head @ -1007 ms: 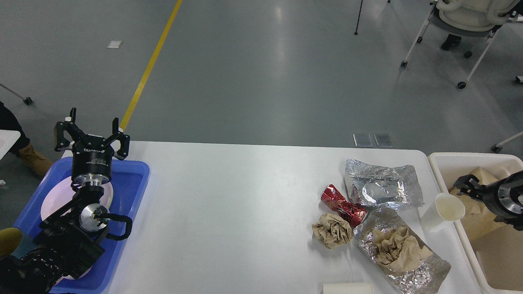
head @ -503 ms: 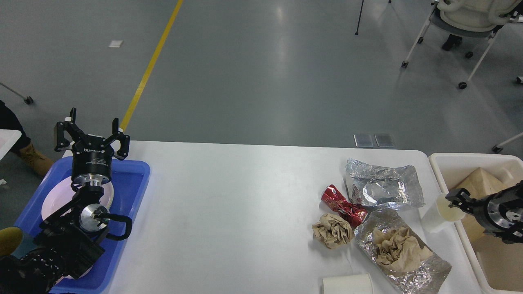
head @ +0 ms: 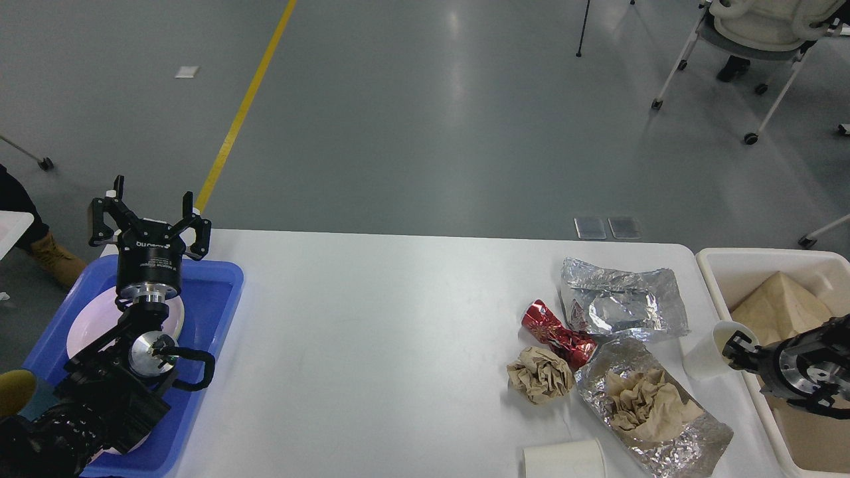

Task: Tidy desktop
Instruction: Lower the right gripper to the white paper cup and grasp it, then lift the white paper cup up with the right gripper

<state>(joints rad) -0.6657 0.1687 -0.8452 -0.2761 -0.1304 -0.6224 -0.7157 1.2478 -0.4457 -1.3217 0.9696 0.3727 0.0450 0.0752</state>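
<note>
I see a white desktop (head: 398, 345), a blue tray (head: 222, 292) at its left edge, silver foil bags (head: 624, 302), a glossy red patterned wrapper (head: 554, 334), brown crumpled paper (head: 539, 375), and a cream bin (head: 730, 262).

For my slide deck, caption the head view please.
Right gripper reaches a paper cup beside foil wrappers on the desktop; open left gripper hovers above blue tray.
</note>
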